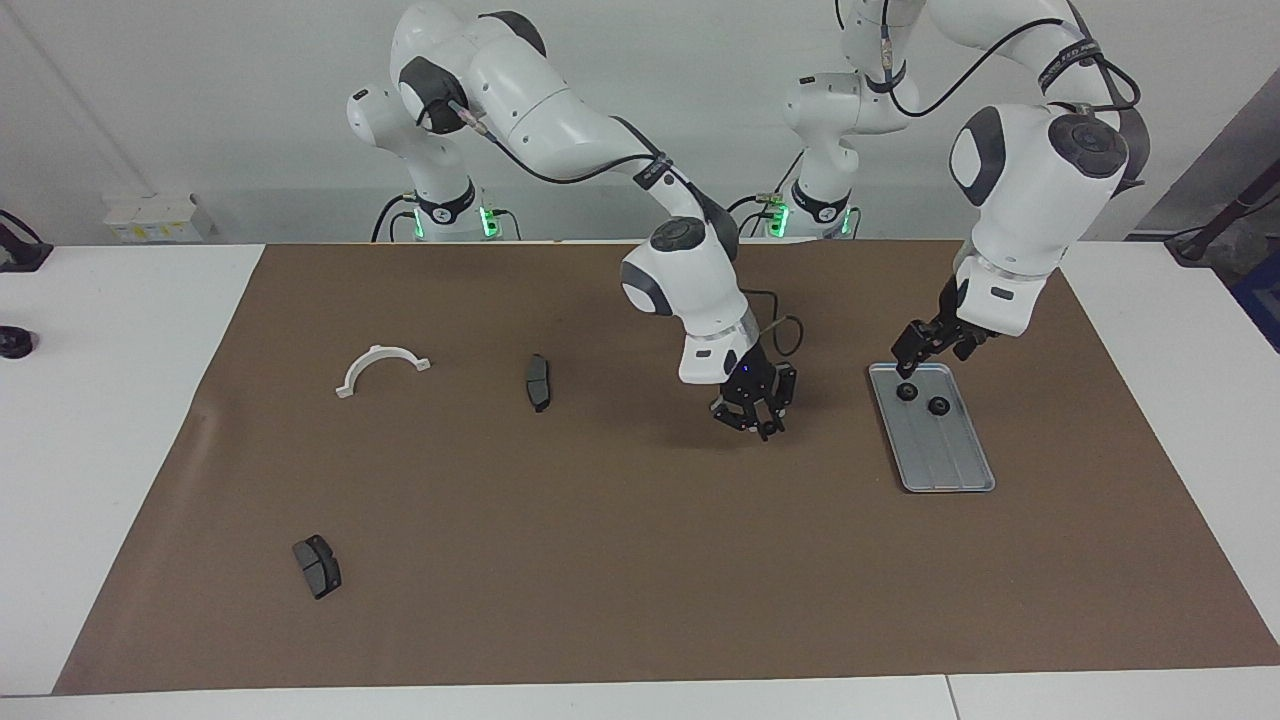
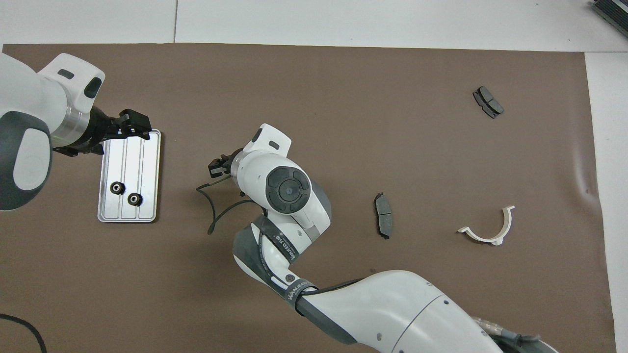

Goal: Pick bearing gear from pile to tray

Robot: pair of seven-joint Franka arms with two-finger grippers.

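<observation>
From the facing view, your right gripper (image 1: 752, 418) hangs over bare bench between the dark grey curved brake pad (image 1: 538, 382) and the flat silver-grey metal tray (image 1: 945, 465); I cannot tell whether it holds anything. From overhead, your left gripper (image 2: 130, 125), fingers apart and empty, sits over the tray's end farther from the robots, with two black round bearing gears (image 2: 124, 193) lying in the tray's nearer end. If the right gripper carries a gear, a loose hold could drop it short of the tray, or the two arms could crowd together there.
</observation>
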